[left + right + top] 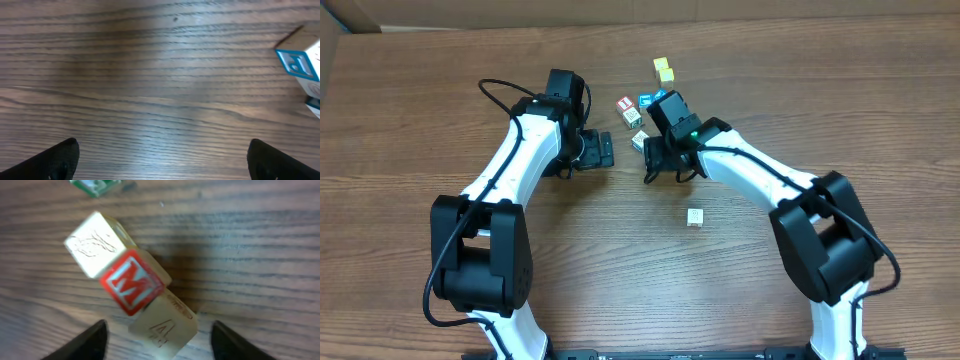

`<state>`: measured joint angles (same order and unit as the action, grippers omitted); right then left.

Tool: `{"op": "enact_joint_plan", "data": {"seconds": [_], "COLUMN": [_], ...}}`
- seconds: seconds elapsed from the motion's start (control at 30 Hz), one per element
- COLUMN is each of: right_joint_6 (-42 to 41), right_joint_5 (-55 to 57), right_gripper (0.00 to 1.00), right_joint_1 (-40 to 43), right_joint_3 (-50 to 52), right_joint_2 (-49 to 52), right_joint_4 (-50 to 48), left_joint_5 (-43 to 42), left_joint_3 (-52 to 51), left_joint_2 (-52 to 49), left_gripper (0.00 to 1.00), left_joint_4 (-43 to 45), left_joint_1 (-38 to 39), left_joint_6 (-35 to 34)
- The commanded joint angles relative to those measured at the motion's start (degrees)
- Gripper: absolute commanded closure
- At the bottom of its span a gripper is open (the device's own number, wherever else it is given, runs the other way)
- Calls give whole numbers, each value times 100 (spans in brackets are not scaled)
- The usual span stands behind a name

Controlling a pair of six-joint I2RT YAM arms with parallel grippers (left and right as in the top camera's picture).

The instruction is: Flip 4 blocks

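1. The right wrist view alone shows three blocks in a touching diagonal row: an engraved block [95, 245], a red M block [131, 282] and a numeral-4 block [162, 327].
2. The overhead view alone shows a lone block [694, 217], well apart from the cluster, and two yellow cubes [663, 70].
3. The left wrist view shows a blue-lettered cube [298, 65] at its right edge.
4. The surface [420, 100] is brown wood grain.
5. Left end effector [162, 160]: low, fingers wide apart, holding nothing.
6. Right end effector [157, 339]: fingers apart on either side of the numeral-4 block, not touching it.
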<state>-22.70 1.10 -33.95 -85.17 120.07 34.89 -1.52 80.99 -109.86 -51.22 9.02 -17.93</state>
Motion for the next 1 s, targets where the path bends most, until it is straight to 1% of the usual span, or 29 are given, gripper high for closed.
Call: {"op": "enact_joint_plan", "data": {"seconds": [0.0,0.2,0.33,0.43,0.47,0.57,0.63,0.7,0.73,0.77,0.83,0.97], "right_joint_6": [20,0,7,52,52,44,44,44,42,-9,-203,-260], "right_joint_5": [94,94,111,321,433,564,365,68,-146,-369,-476,-96], "right_gripper": [48,55,56,56,55,47,44,36,34,33,33,32], "right_joint_1": [-17,-17,-4,35,57,125,157,157,157,157,116,2], "right_joint_3": [-39,-42,-44,-44,-44,-44,-42,-39,-39,-39,-39,-39], "right_joint_2": [-13,-15,-114,-278,-323,-402,-402,-393,-393,-393,-361,-208], "right_joint_4": [42,181,271,474,531,568,494,407,348,284,203,103], "left_joint_5": [212,212,210,208,208,205,205,199,195,195,192,192], "left_joint_3": [39,39,39,39,39,39,39,39,39,39,39,39], "left_joint_2": [-39,-39,-39,-39,-39,-39,-39,-39,-39,-39,-39,-39], "left_gripper": [0,0,0,0,0,0,0,0,0,0,1,0], "left_joint_4": [28,28,22,2,2,13,22,26,28,26,24,20], "left_joint_1": [-9,-9,-9,-9,-9,-9,-9,-9,-9,-9,-9,-9], "left_joint_6": [-98,-98,-96,-96,-96,-96,-98,-98,-98,-98,-98,-98]}}
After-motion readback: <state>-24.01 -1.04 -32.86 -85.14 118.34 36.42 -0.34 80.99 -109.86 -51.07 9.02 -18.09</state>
